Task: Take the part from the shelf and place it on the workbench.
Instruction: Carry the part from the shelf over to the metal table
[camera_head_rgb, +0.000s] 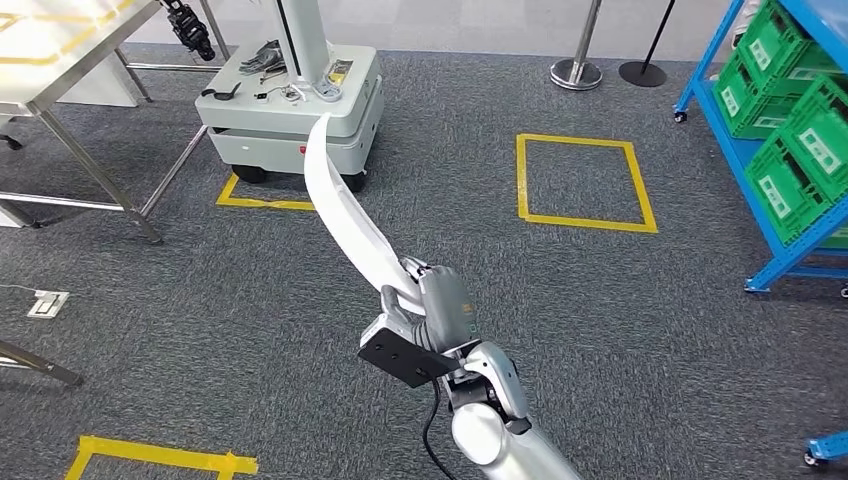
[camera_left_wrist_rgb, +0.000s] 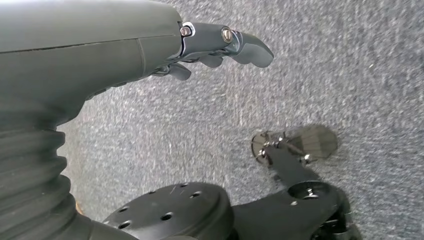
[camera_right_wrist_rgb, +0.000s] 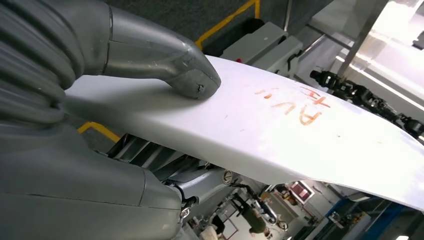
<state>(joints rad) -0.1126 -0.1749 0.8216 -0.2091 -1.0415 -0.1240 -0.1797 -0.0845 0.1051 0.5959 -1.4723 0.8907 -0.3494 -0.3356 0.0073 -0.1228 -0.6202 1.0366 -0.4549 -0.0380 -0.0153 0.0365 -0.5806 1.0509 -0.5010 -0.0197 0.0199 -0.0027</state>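
Note:
A long curved white part (camera_head_rgb: 345, 205) sticks forward from my right hand (camera_head_rgb: 430, 300), which grips its near end in the middle of the head view. Up close, in the right wrist view, the grey thumb (camera_right_wrist_rgb: 192, 80) presses on the part's (camera_right_wrist_rgb: 300, 135) white face, which carries orange handwriting, and darker fingers curl under it. My left hand (camera_left_wrist_rgb: 220, 47) hangs over the grey carpet, holding nothing, its fingers nearly straight. The metal workbench (camera_head_rgb: 70, 50) stands at the top left. The blue shelf (camera_head_rgb: 760, 190) is at the right edge.
A grey wheeled cart (camera_head_rgb: 295, 110) with tools on top stands ahead, beside the workbench. Green crates (camera_head_rgb: 800, 130) fill the shelf. Yellow tape squares (camera_head_rgb: 585, 185) mark the carpet. Two stanchion bases (camera_head_rgb: 575, 72) stand at the back. A floor socket (camera_head_rgb: 47, 303) lies at the left.

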